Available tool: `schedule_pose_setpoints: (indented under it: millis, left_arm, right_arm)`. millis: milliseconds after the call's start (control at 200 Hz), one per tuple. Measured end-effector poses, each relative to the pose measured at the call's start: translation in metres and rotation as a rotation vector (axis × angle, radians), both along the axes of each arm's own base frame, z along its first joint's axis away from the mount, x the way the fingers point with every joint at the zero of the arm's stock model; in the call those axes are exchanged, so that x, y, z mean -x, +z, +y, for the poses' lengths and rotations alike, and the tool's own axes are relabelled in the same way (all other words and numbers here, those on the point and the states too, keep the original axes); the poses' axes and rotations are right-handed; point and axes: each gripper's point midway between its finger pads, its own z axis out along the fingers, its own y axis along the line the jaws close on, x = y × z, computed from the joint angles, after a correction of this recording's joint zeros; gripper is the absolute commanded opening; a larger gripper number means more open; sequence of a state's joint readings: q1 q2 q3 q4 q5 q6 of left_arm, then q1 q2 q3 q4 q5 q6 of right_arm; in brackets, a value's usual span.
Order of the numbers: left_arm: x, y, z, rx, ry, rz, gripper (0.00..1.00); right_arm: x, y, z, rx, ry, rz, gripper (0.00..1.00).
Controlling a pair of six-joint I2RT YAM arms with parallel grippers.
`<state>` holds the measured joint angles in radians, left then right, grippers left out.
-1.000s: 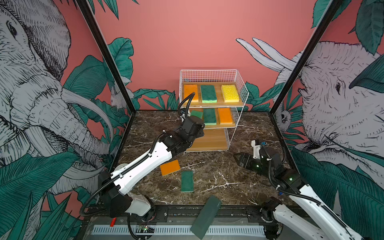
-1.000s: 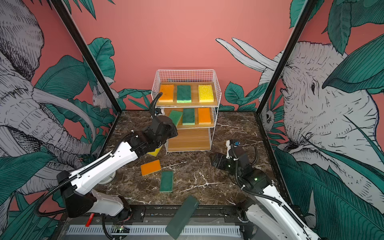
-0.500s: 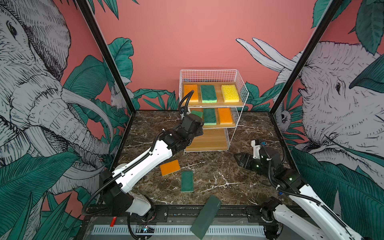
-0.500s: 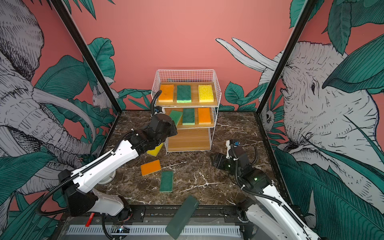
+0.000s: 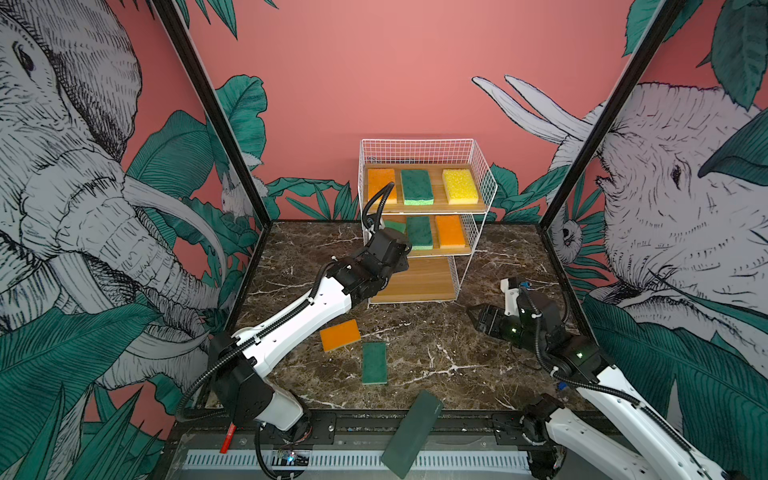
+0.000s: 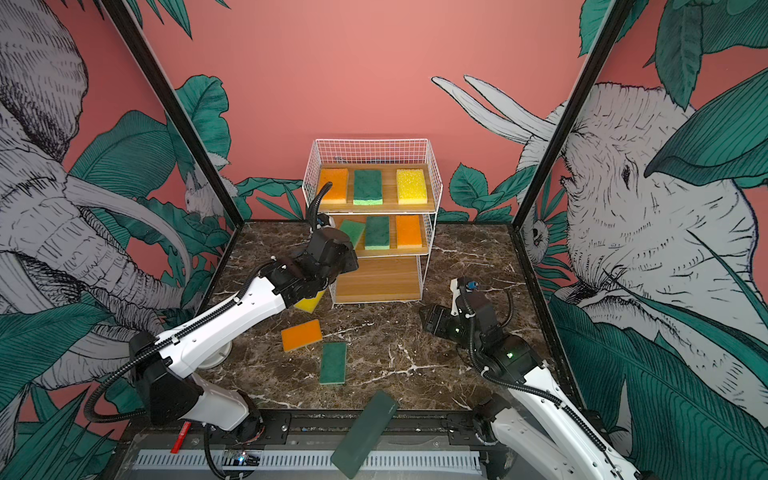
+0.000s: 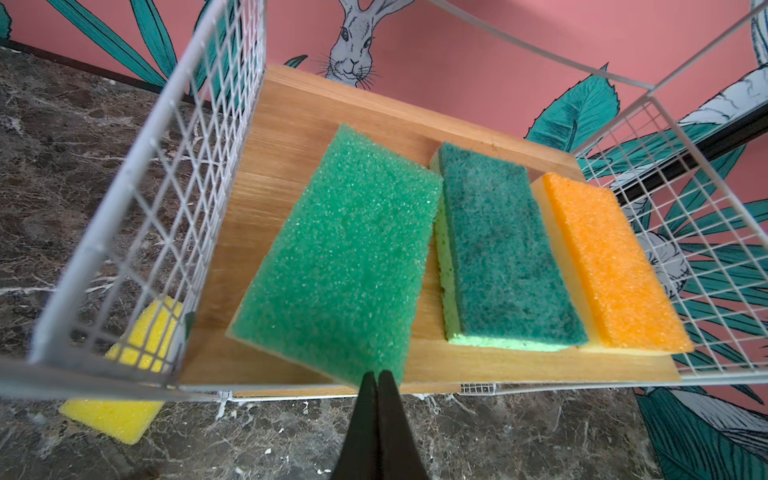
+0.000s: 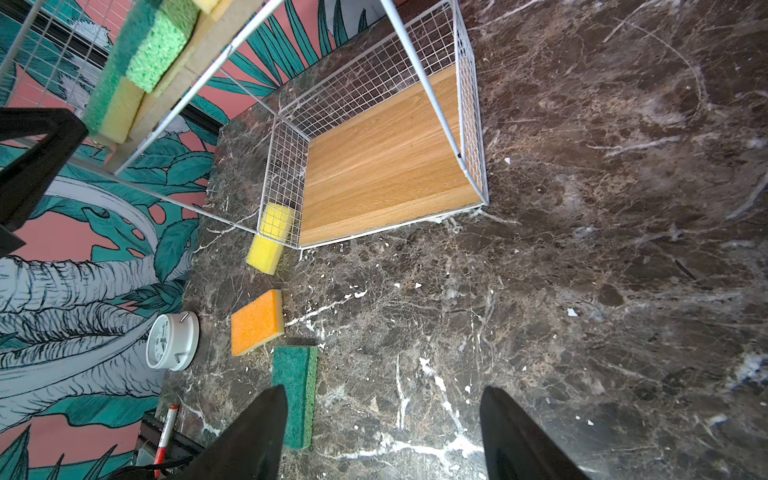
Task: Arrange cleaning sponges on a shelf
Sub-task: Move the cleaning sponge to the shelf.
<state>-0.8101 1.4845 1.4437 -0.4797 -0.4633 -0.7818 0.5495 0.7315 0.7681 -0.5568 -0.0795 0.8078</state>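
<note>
Three sponges on middle board of shelf [image 7: 137,195]; light green sponge [image 7: 345,266] lies skewed, touching dark green sponge [image 7: 507,249]; your left fingers [image 7: 376,384] pinched shut, empty, at its near edge; nudge it square; right fingers [image 8: 382,419] spread wide, empty, above counter [image 8: 582,291].

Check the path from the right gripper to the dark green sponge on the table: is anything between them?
Nothing visible. The right gripper, open, faces bare marble table, and the dark green sponge lies well off to the gripper's left.
</note>
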Motion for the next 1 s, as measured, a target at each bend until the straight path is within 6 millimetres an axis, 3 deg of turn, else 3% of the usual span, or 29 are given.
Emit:
schedule_pose_setpoints:
  millis: [1000]
  left_arm:
    - [0.000,-0.001,-0.012,0.034,0.028,-0.020,0.00]
  right_arm:
    - [0.005,0.012,-0.002,-0.021,0.007,-0.043,0.76]
